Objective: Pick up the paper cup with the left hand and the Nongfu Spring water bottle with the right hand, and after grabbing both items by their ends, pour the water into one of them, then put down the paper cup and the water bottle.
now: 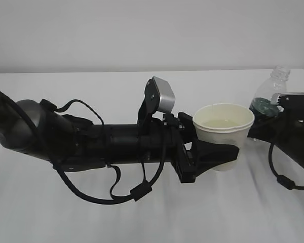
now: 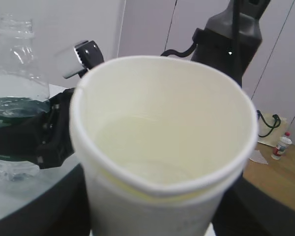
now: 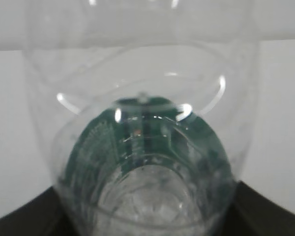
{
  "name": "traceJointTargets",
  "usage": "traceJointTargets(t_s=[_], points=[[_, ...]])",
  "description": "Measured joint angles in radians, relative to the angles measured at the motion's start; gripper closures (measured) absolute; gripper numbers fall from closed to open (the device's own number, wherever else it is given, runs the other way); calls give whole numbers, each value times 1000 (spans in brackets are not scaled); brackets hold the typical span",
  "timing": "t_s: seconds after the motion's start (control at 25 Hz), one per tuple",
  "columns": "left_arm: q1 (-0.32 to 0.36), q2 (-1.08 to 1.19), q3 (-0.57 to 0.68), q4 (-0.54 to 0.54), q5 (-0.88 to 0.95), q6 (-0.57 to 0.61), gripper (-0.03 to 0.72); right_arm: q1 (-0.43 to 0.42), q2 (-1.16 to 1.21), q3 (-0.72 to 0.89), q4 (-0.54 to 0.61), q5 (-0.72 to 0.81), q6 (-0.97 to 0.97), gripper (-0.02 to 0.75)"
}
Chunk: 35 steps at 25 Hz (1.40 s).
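The paper cup (image 1: 223, 132) stands upright in the left pincer (image 1: 215, 157), whose black fingers pinch its lower wall from both sides, above or on the white bench (image 1: 142, 217); I cannot tell if its bottom touches. Water (image 2: 152, 152) lies in it, so the pouring looks already done and the putting down is what remains.

The risk now is a spill. If the left pincer presses harder, the thin wall can buckle. If it lets go while the cup is not flat on the bench, the cup may tip.

The water bottle (image 1: 271, 98) is just beside the cup, upright, without cap, gripped low by the right pincer (image 1: 263, 129). A careless move could knock the two together.

The cup is white with a rolled rim and pale cream inside. The bottle is clear, ribbed, with a dark green label.
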<state>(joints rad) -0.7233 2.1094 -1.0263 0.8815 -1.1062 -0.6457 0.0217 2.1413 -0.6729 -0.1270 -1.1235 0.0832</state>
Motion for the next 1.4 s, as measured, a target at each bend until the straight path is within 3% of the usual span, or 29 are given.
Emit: traceJointTargets(t_s=[0.4,0.64,0.76,1.4], points=[[0,0,0,6,0,0,216,0,54,-48,0,-22,0,290],[0,0,0,8,0,0,216,0,54,-48,-15,-22,0,161],[0,0,0,9,-2,0,216,0,54,-48,-27,-22,0,133],[0,0,0,11,-2,0,216,0,-65,102,-36,-22,0,123]])
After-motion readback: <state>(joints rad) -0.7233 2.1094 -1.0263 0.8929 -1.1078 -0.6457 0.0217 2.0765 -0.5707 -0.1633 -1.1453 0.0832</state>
